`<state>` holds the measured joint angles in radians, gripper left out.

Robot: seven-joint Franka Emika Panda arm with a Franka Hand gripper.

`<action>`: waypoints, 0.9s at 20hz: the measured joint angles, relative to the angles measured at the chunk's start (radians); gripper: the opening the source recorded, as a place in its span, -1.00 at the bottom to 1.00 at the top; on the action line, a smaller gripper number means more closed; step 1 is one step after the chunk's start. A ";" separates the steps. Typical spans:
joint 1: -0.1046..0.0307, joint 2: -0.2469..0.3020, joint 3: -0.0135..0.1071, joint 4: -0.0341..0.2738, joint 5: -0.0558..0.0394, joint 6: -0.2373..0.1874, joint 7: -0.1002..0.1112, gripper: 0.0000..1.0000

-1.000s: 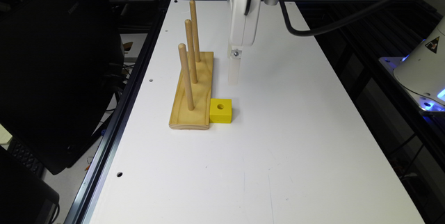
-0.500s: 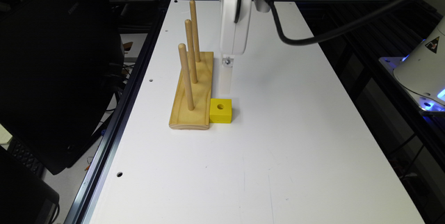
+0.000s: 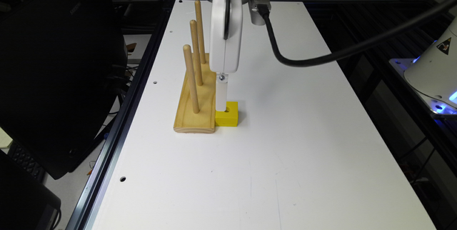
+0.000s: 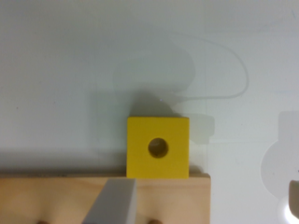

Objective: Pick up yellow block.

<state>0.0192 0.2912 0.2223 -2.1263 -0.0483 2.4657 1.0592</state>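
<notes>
Exterior view — white table (image 3: 285,151), yellow block (image 3: 228,117) beside wooden base (image 3: 194,115); finger spread unclear.

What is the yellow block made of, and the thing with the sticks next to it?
The yellow block looks like painted wood or maybe plastic: its colour is even and matte, with no grain showing, so I can't tell which. The base with sticks is surely wood, pale and lightly glossy: you can see curved grain lines on it.
</notes>
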 joint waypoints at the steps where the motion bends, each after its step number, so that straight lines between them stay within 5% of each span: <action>1: -0.001 0.000 0.000 0.000 -0.0003 0.000 0.000 1.00; 6: -0.003 0.006 -0.003 -0.003 -0.0023 0.001 0.000 1.00; 10: -0.003 0.060 -0.009 0.004 -0.0158 0.034 0.000 1.00; 18: -0.003 0.064 -0.010 0.010 -0.0176 0.031 0.000 1.00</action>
<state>0.0158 0.3550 0.2121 -2.1161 -0.0659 2.4963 1.0591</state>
